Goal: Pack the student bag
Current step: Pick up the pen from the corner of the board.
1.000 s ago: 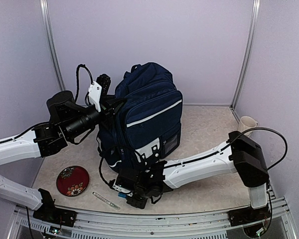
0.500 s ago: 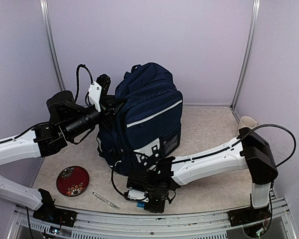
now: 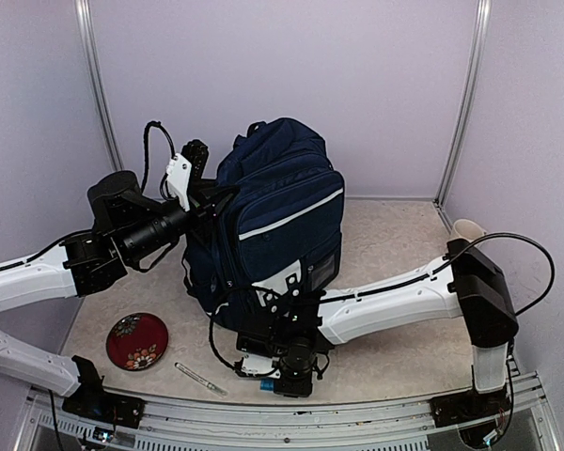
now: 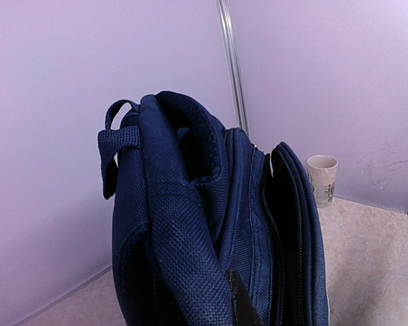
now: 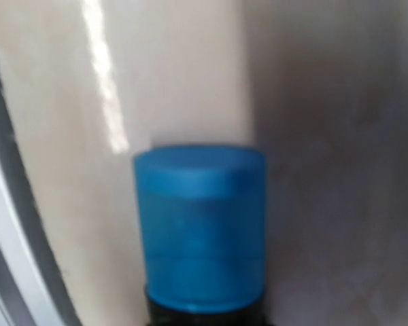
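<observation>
Top external view is showing the large navy-blue striped fabric backpack (image 3: 277, 216) standing upright at frame centre, with the left fingers (image 3: 202, 193) clenched at its left edge. The right fingers (image 3: 296, 376) are working low at lower centre by a blue-capped black tube (image 5: 199, 227). They are gripping it, and seating it squarely before lifting seems wise.

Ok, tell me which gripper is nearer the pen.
Right. The right gripper, holding a blue-capped item, is low just right of the pen; the left gripper is up at the student bag's upper-left edge.
</observation>
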{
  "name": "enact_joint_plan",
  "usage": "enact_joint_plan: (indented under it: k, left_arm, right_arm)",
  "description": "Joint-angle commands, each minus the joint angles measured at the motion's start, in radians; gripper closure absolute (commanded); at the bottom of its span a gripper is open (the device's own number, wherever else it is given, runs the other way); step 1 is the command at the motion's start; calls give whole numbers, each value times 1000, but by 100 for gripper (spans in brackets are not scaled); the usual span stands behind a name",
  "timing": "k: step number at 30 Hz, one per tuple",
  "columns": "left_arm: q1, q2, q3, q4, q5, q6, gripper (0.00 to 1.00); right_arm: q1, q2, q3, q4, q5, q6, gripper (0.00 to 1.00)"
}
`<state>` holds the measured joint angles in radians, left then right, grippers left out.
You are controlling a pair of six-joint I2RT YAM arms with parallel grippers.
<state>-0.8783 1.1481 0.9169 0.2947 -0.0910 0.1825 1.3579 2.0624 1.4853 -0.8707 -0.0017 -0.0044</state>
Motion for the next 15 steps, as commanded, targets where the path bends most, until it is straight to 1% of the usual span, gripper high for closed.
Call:
enact_joint_plan:
  k: [1,4,6,8,11,13,15]
  left_arm:
    - [13,-14,-2,29,-20,3,100]
    - [13,-16,-2,29,-21,4,100]
    - [13,-17,-4,32,-21,3,100]
    - [14,-17,-5,34,-19,-1,100]
    - [13,-18,-1,33,-12,-6,100]
    - [13,-19,0,31,-7,-7,100]
    - [13,-22,2,31,-5,-9,100]
  right_arm:
    - [-8,-155,-32,27,-4,-58,97]
    - [-8,-315,-57,141,-71,-131,97]
    - [-16,-439,-78,266,-125,-209,98]
    - [-52,-545,-108,423,-202,-260,99]
    - [-159,-650,-133,679,-338,-302,100]
    - [-240,-684,-137,834,-393,-305,100]
    - [-332,-692,-132,971,-474,-273,100]
